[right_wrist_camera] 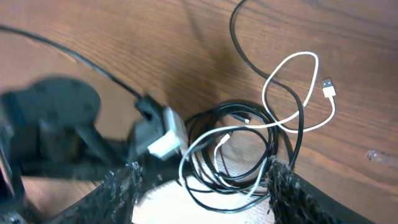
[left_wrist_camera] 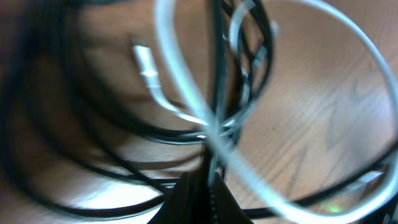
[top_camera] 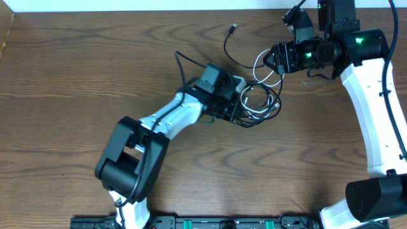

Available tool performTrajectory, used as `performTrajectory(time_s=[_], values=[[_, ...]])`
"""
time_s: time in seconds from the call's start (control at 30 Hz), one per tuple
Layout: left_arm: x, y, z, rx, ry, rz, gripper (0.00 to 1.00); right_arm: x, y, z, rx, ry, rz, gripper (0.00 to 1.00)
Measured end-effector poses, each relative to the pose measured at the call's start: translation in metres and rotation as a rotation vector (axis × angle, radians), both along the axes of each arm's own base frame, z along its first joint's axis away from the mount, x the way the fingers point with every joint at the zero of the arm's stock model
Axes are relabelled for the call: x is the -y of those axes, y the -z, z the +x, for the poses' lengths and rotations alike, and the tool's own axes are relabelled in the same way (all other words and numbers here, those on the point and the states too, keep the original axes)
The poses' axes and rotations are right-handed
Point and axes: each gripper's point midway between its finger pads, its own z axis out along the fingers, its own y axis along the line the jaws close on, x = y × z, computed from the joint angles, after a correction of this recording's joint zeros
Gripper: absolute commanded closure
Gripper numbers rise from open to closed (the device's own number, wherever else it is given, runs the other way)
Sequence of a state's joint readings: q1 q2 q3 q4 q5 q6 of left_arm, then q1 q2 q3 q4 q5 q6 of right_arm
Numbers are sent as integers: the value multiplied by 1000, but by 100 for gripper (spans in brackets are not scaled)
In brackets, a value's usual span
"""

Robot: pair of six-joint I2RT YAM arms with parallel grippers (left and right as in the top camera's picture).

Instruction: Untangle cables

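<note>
The brown wood-grain counter (top_camera: 95, 76) carries a loose tangle of thin black cords (top_camera: 254, 113) right of centre, toward its far edge. A thin white cord (right_wrist_camera: 298, 59) loops through and over the tangle, and its small white plug (right_wrist_camera: 328, 88) rests on bare wood just beside it. One black strand trails farther back and ends in a small dark plug (top_camera: 233, 28).

In the left wrist view the white cable (left_wrist_camera: 176, 74) and black cables (left_wrist_camera: 216, 68) were smeared by blur. The fingers (left_wrist_camera: 186, 202) of the left gripper (left_wrist_camera: 210, 174) were cut off at the bottom of that view. From overhead those fingers were hidden among the cables, and whether they pinched any could not be told.
</note>
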State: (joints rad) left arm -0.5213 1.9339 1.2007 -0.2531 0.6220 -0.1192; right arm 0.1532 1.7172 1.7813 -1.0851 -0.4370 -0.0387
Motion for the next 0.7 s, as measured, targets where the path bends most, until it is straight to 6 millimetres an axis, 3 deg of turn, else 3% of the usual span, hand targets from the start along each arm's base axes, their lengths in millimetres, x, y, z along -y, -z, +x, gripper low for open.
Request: performTrajectory(time_s=[0.1, 0.23, 0.37, 0.43, 0.53, 0.7], values=[[-21, -10, 18, 4, -64, -24, 93, -2, 0, -2, 19, -49, -12, 38], [-47, -55, 37, 54, -121, -125, 93, -10, 2, -4, 45, -122, -24, 39], [-51, -102, 35, 115, -102, -219, 93, -38, 11, -10, 63, -265, -23, 40], [-50, -116, 29, 126, -86, -246, 93, -54, 18, -8, 77, -325, -17, 43], [-47, -124, 22, 120, -66, -268, 93, -80, 33, -3, 96, -409, 3, 44], [-47, -124, 20, 104, -63, -274, 93, -98, 42, -5, 113, -500, 35, 43]])
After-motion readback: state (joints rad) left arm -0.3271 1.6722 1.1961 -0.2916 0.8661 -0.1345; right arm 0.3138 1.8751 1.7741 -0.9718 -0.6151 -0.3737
